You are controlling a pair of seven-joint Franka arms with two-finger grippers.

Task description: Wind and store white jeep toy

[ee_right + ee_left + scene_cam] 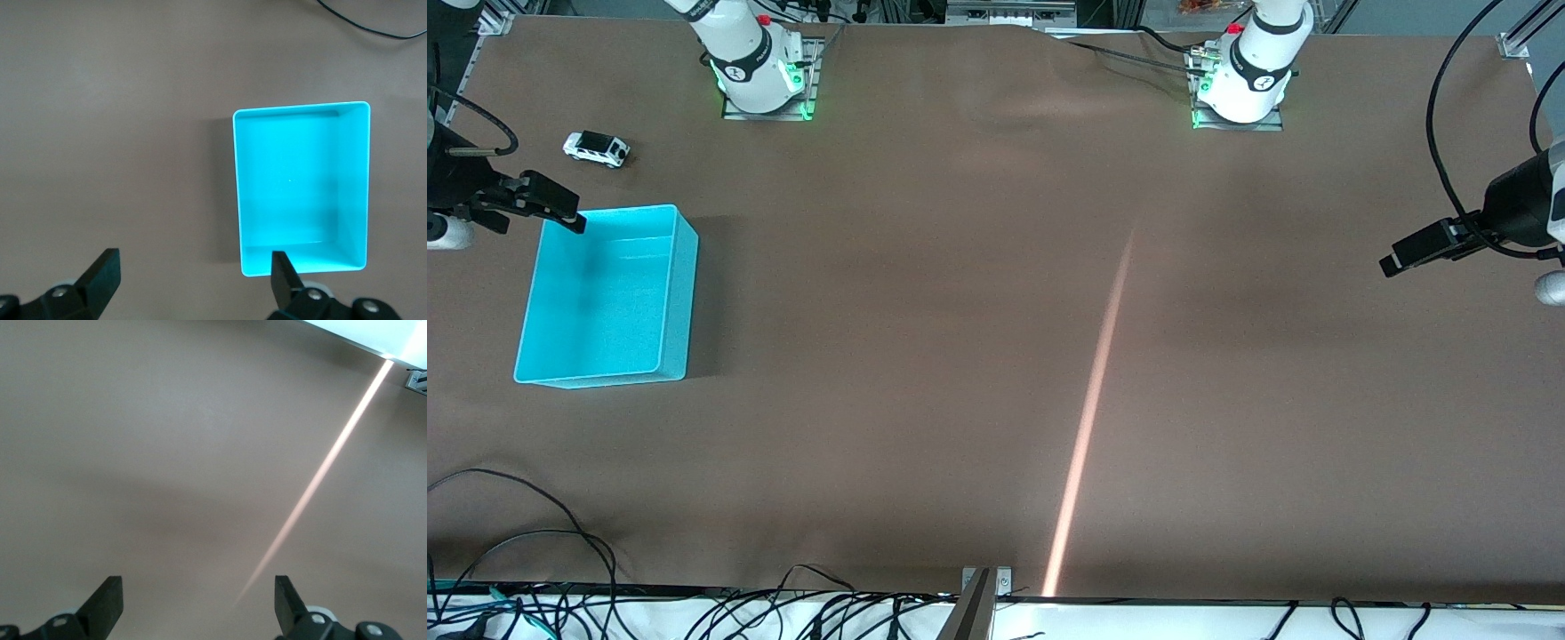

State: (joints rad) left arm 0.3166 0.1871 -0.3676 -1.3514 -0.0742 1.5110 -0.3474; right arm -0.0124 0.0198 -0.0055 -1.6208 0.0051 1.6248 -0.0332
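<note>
Both pairs of jaws stand wide and empty: the right gripper (190, 277) hangs over the table's edge by the cyan bin (679, 293), the left gripper (199, 603) waits over bare table at the left arm's end. Nothing looks begun: the one white jeep toy (596, 148) sits unwound near the corner at the right arm's base, beside the one empty bin.

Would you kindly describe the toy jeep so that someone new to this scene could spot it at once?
Find the cyan bin on the brown table, toward the right arm's end. Farther from the front camera than the bin, near the right arm's base, sits the jeep. It is tiny, boxy and white with a black roof and dark wheels, the only toy on the table.
</note>
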